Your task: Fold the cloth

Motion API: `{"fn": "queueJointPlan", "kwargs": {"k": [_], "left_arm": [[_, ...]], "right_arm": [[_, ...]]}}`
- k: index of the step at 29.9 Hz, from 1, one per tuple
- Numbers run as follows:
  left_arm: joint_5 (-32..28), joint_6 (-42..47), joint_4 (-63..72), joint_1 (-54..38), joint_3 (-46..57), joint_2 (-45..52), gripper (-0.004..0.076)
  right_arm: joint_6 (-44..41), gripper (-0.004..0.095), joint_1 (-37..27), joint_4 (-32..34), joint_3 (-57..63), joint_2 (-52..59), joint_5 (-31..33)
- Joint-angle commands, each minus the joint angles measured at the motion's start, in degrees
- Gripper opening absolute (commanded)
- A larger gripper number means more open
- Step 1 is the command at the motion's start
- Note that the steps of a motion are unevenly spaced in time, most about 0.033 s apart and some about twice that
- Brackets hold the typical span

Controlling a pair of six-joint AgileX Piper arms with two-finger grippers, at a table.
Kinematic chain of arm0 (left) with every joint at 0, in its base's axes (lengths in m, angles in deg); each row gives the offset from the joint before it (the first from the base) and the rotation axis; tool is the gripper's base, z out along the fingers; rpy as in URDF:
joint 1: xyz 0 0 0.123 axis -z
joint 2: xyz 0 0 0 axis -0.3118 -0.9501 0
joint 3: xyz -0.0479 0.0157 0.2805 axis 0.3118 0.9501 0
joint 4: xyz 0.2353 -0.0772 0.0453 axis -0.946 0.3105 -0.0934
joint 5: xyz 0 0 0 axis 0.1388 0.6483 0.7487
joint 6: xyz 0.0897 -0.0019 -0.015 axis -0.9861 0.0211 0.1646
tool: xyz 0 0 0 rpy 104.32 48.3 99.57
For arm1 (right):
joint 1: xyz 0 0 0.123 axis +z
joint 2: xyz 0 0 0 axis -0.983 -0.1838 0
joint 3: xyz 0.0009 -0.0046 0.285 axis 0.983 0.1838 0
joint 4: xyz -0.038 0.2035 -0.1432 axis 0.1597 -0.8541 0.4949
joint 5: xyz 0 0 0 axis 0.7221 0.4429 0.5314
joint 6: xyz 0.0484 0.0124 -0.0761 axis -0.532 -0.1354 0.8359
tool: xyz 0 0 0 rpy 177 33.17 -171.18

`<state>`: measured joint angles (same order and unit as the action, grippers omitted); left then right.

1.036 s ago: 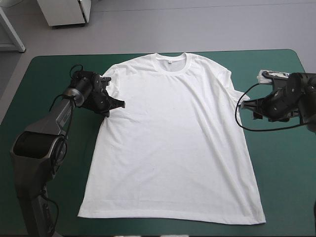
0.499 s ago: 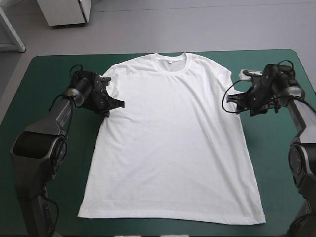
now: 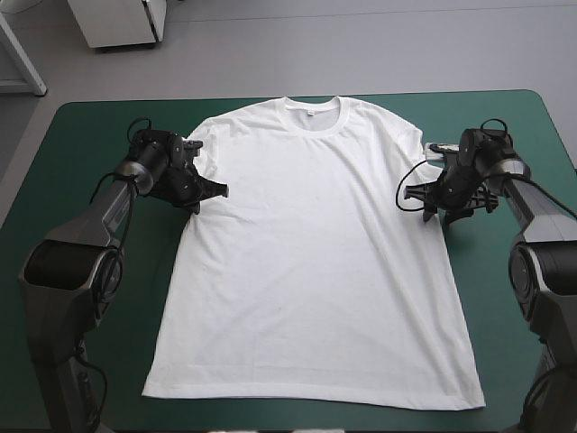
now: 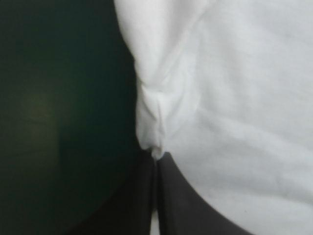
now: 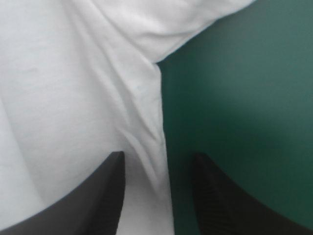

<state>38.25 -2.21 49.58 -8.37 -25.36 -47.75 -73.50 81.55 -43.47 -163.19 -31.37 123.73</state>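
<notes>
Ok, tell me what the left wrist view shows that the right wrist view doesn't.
Only the left wrist view: the left tool shut, its tips pinching a bunched fold at the edge of the T-shirt. Only the right wrist view: the right tool open, straddling the shirt's side edge near the underarm, with nothing gripped yet. Both: white cloth lying flat beside the bare teal-green cover.

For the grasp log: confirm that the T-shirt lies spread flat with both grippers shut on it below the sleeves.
Not both. The T-shirt lies spread flat and the left gripper is shut on it, but the right wrist view shows the right gripper open, astride the shirt's side edge.
</notes>
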Motion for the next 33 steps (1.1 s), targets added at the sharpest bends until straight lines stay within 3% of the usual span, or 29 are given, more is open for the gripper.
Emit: {"fn": "queueJointPlan", "kwargs": {"k": [1,6,10,17,25,33], "left_arm": [[-2.2,0.1,-1.7,-0.2,0.5,0.2,-0.0022],[-2.0,0.1,-1.6,-0.2,0.5,0.2,-0.0022],[-1.3,-0.3,-1.6,-0.2,0.5,0.2,-0.0022],[-0.5,-0.8,-1.4,-0.2,-0.2,1.7,-0.0022],[1.8,-3.4,-1.3,-0.2,-6.1,10.4,-0.0022],[4.8,-4.0,0.0,-0.2,-12.2,18.3,-0.0022]], "right_arm": [[0.2,0.0344,1.8,-1.7,-1.1,0.7,-0.9],[-2.3,0.0222,5.4,1.1,-1.0,-2.1,1.1],[-3.2,-0.0021,6.3,1.5,-1.0,-2.6,2.0],[-3.2,-0.0015,6.3,4.0,-4.7,0.7,5.7],[-2.7,-0.0015,6.3,3.9,-12.8,10.1,7.8],[-1.5,-0.0015,6.3,4.4,-13.7,18.1,9.7]]}}
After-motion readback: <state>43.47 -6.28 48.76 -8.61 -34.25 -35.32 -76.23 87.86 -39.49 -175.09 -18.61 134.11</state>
